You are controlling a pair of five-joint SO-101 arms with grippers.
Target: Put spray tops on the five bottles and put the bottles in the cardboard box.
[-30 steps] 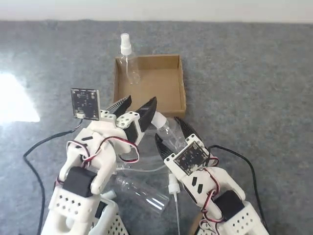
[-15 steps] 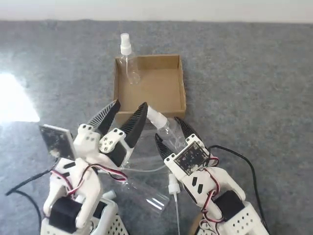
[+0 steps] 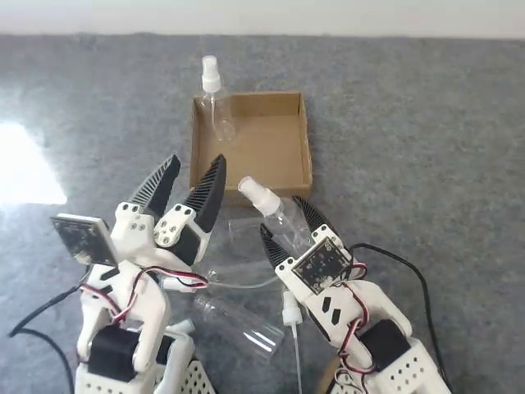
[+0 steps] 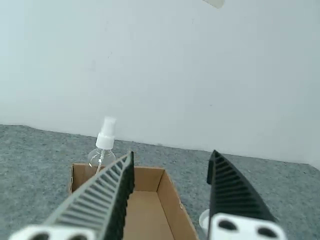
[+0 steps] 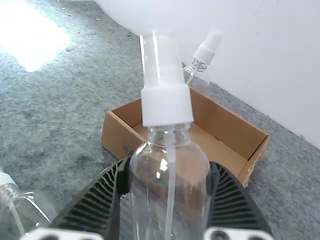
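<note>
Right tool (image 3: 279,213) pinches a spray-topped bottle (image 5: 169,167) just short of the cardboard box (image 3: 307,144), which sits toward the counter's far edge; left tool (image 3: 198,159) hangs spread, empty. I judge the slick bottle could slip, or snag the box's near wall

The left gripper (image 3: 197,164) is held just short of the cardboard box (image 3: 306,144), jaws spread wide and pointed toward it. The right gripper (image 3: 283,218) is held alongside, jaws clamped on a bottle (image 3: 264,197).
</note>
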